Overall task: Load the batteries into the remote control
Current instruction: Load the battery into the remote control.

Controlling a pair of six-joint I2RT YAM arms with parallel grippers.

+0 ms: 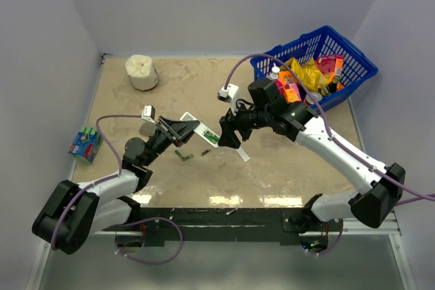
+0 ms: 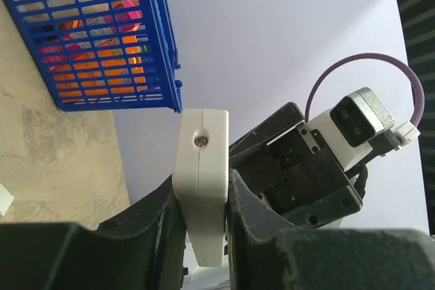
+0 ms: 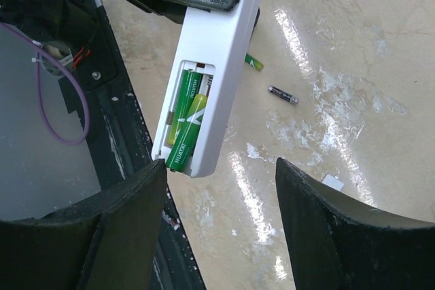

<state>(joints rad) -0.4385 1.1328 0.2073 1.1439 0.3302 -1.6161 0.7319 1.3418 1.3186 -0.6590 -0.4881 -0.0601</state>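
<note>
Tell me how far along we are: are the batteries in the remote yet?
Done: two green batteries lie in the open compartment of the remote control. The nearer one looks tilted and is perhaps not seated. In hand: the left gripper clamps the remote, and the right gripper hangs open and empty at the compartment end. Left: probably press that cell flat, then close the compartment.

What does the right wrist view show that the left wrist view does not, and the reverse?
Only the right wrist view: the open compartment of the remote control, two green batteries inside, and a dark loose battery on the table. Only the left wrist view: the blue basket and the remote's end face with its small round bulb. Both: the white remote clamped in the left end effector.
</note>
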